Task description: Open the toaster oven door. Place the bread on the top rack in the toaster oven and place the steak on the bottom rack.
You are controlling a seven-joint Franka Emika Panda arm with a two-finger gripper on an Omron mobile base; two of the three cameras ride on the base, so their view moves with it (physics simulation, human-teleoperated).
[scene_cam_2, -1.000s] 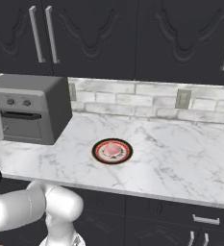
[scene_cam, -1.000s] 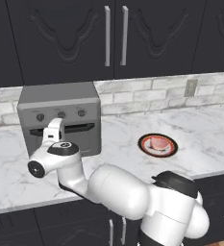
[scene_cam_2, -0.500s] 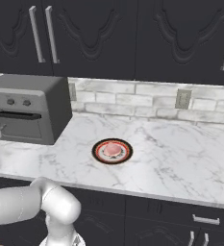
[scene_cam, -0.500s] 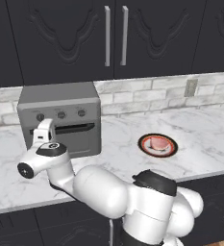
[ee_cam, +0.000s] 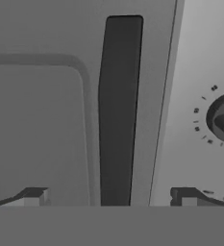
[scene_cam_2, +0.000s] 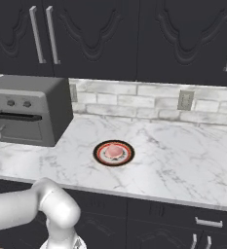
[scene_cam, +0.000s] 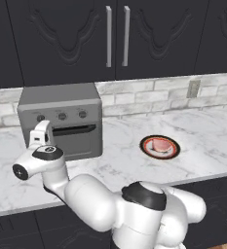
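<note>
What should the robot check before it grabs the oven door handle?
1. Toaster oven door shut and ready to pull: ok.
2. Gripper open wide: ok.
3. Black bar handle lies between the fingertips: ok.
4. Fingertips touching the handle: not yet.
5. Steak on the red-rimmed plate, away from the door: ok.
6. Bread seen and ready: no.

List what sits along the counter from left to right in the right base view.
toaster oven → red-rimmed plate holding the steak → wall outlet on the backsplash behind.
</note>
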